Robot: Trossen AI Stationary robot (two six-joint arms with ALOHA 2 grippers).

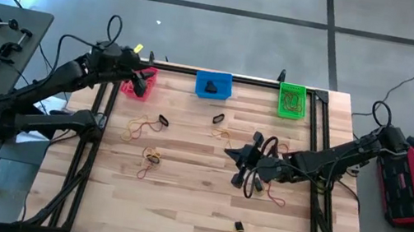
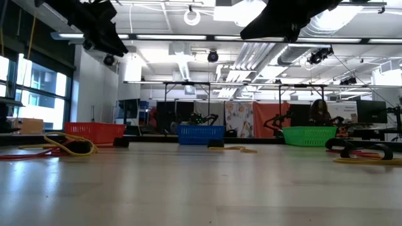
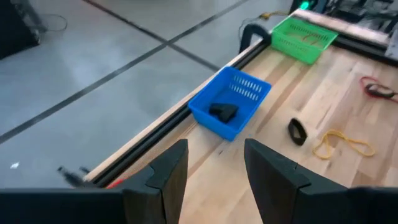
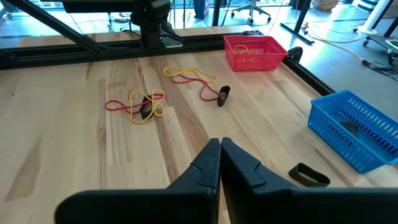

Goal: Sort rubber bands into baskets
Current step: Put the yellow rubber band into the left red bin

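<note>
The left hand (image 1: 139,80) hangs over the red-pink basket (image 1: 142,91) at the far left of the surface (image 1: 176,203), its fingers (image 3: 168,174) spread apart with nothing visible between them. By the look of it, this is the drop into that basket, or the moment just after. The right hand (image 1: 242,165) hovers near the middle of the surface, clenched tight on nothing that I can make out.

The blue basket (image 1: 213,85) stands at the far middle with a dark lump inside, and the green basket (image 1: 292,100) at the far right holds thin bands. Plenty remains loose: a yellow band (image 1: 138,128) beside a black band (image 1: 163,121), a tangled cluster (image 1: 152,157) nearer, another black band (image 1: 218,119) just in front of the blue basket, and a small pile (image 1: 239,231) at the near edge.

To finish this step well, the left hand should stay up, clear of the mesh rim, so no loop snags a finger. The next pick is probably easiest on a band lying alone; the tangled cluster mixes colours and likely needs teasing apart first.
</note>
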